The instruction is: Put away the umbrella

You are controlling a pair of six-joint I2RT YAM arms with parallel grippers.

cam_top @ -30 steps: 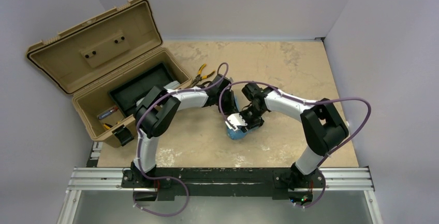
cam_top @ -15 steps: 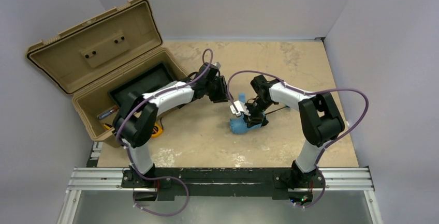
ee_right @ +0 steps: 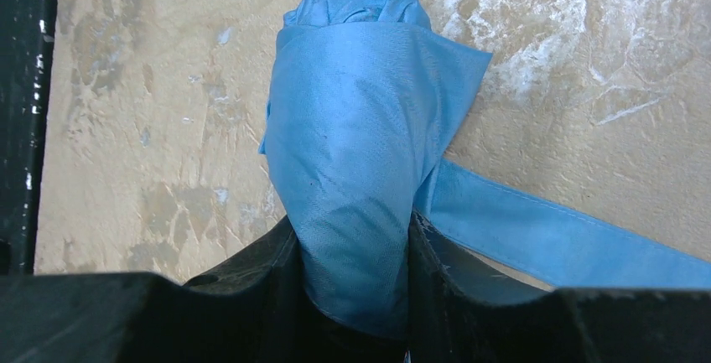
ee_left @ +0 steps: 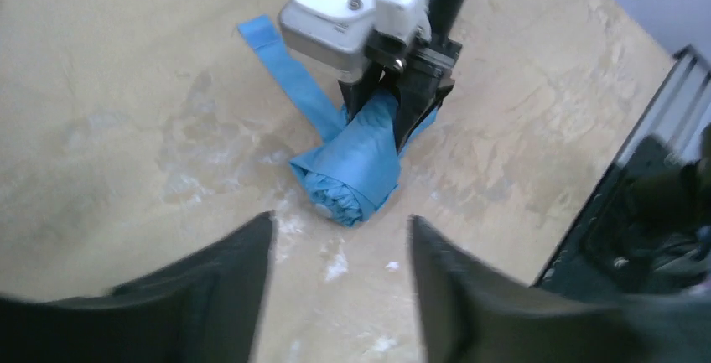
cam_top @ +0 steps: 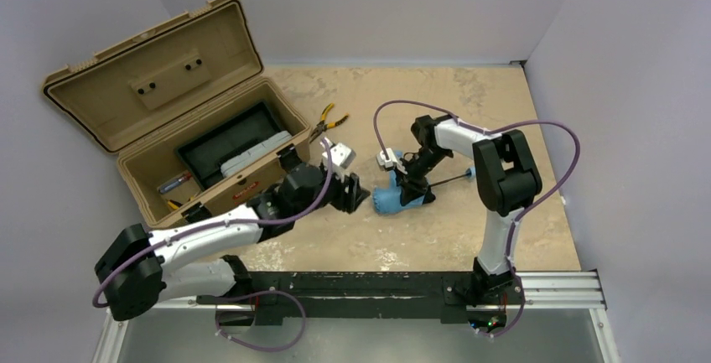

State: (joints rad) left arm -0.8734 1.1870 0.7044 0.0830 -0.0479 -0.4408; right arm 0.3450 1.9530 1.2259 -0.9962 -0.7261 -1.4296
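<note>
Change: left arm has risen higher above the table, and its pincer has let go and opened; right arm has kept its clamp on the bundle.
Left gripper (ee_left: 339, 222): fingers spread, nothing between them; it sits just near-left of the bundle without touching it.
Umbrella (ee_left: 356, 170): folded into a tight sky-blue bundle lying on the table (cam_top: 469, 103) at mid-table, rolled end toward the left arm.
Strap (ee_left: 285, 70): flat blue band, loose on the tabletop beside the bundle.
Right gripper (cam_top: 408, 187): closed on the bundle's far end, fabric pinched between both fingers.
Shaft (cam_top: 448, 180): thin and black, running right from the clamp.
Pliers (cam_top: 323, 121): yellow-handled, lying beside the box.
Toolbox (cam_top: 159, 78): tan, lid open, far left.
</note>
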